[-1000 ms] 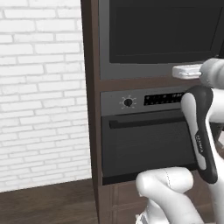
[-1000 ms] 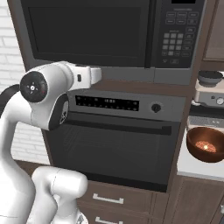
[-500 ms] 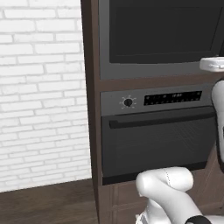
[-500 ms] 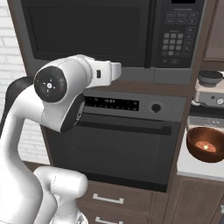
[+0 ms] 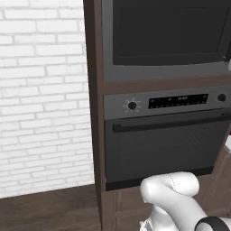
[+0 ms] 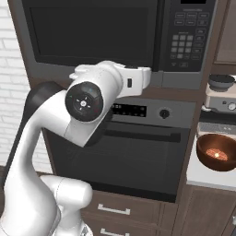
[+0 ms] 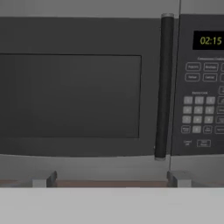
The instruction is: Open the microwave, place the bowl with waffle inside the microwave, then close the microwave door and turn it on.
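Note:
The microwave (image 6: 115,37) sits built into a brown cabinet, and its black-glass door (image 7: 74,94) is shut. A dark vertical handle (image 7: 164,87) runs down the door's right edge, beside the keypad (image 7: 203,109) and lit clock. My gripper (image 7: 113,180) faces the door from a short distance. It is open, with nothing between its fingertips (image 7: 46,180). In the right base view my white hand (image 6: 138,78) hovers just below the microwave's lower edge. The brown bowl with the waffle (image 6: 216,154) rests on the counter (image 6: 203,177) to the right.
Under the microwave is an oven (image 5: 167,144) with a round knob (image 5: 131,105) and a long handle bar. A grey-white appliance (image 6: 221,92) stands behind the bowl. A white brick wall (image 5: 45,90) lies left of the cabinet, and drawers (image 6: 120,209) sit below the oven.
The arm has swung right along the microwave's lower edge and the hand has left the left base view. The jaws stayed open.

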